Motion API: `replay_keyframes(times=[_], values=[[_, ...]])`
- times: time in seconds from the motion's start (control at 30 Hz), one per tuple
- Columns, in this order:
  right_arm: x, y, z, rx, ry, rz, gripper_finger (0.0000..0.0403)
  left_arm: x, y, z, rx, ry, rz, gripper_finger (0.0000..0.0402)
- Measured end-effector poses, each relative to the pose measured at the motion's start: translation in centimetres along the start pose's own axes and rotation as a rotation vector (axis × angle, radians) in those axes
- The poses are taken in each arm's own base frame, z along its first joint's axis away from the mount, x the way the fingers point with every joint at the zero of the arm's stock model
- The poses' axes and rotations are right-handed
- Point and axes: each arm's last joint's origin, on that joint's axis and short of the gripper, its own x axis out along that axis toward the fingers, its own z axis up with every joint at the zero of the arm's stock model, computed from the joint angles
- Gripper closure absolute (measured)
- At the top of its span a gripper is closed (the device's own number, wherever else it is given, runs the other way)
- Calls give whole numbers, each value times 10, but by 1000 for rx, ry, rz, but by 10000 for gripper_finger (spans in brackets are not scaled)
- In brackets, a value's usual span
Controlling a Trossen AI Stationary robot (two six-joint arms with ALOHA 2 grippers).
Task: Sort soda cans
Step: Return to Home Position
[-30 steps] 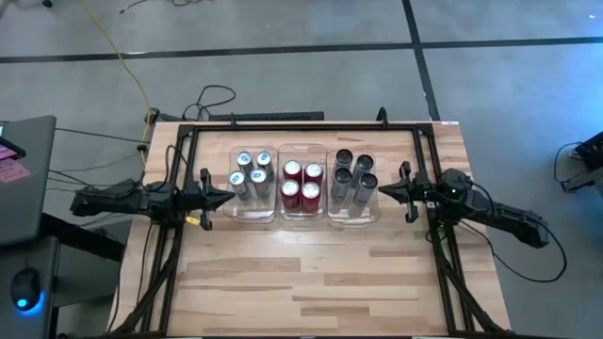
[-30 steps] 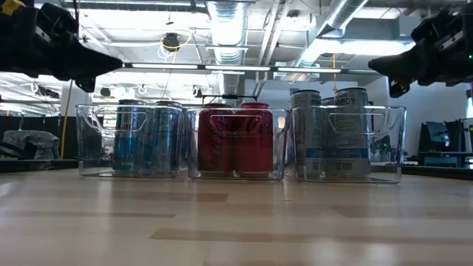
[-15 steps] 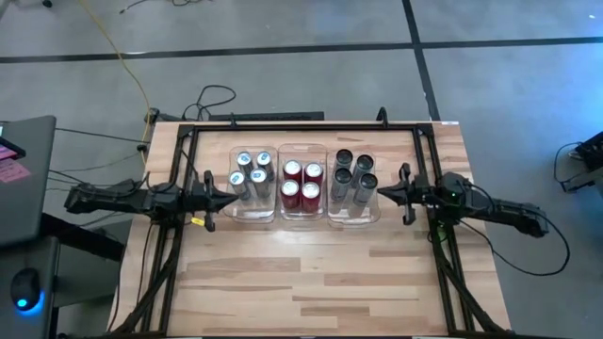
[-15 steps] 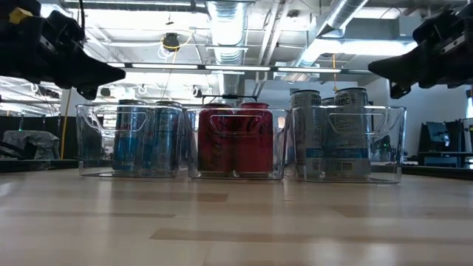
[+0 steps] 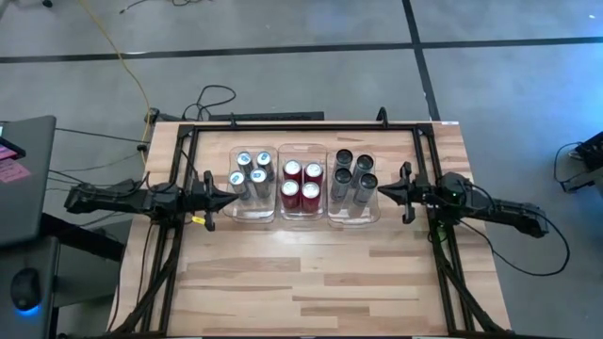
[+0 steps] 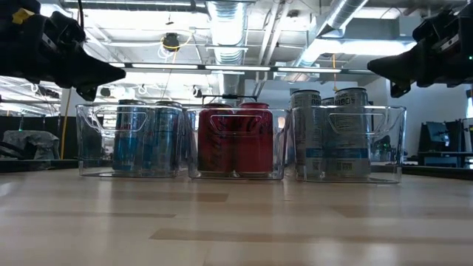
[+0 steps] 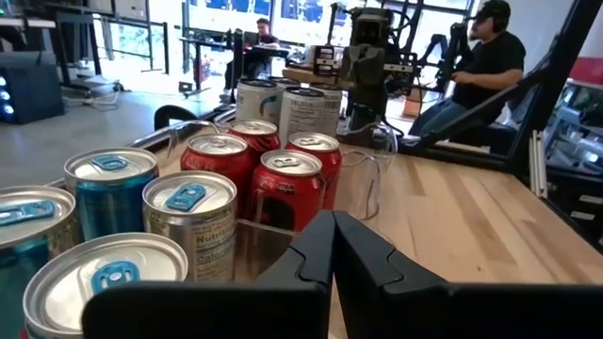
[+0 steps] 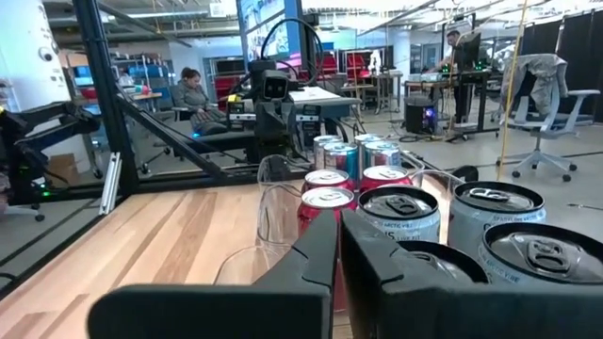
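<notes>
Surface: pale wooden table (image 5: pixel 320 273) edged by a black frame (image 5: pixel 301 126), with an open workshop behind it and a seated person (image 7: pixel 482 58) well beyond the far side
Bins: three clear bins stand side by side in one row across the middle of the table: left bin (image 5: pixel 252 213), middle bin (image 5: pixel 301 215), right bin (image 5: pixel 353 218)
Blue group: four silver-blue cans (image 5: pixel 251 176) stand upright in the left bin
Red group: four red cans (image 5: pixel 301 183) stand upright in the middle bin
Grey group: four dark grey cans (image 5: pixel 353 176) stand upright in the right bin, and seem the tallest in the low view
Left arm: left gripper (image 5: pixel 229 198) hangs just beside the outer wall of the left bin, lifted off the table, jaws pressed together on nothing
Right arm: right gripper (image 5: pixel 382 194) hangs just beside the outer wall of the right bin, also lifted, jaws closed and empty
Step in hand: by my reading the sorting is done, one colour to each bin, and the arms are at rest
Next move calls for: keeping both arms still where they are, with no grasp needed
Care: the fingertips point at the bin walls, so any inward drift could nudge a bin out of line
</notes>
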Motion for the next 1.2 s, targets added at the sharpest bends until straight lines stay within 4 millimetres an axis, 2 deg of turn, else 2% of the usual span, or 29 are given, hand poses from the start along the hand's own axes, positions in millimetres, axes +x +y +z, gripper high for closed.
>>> replay_keyframes(times=[1.2], values=[[0, 0, -4, 4, 41, -3, 369, 0, 0, 0, 9, -1, -4, 395]])
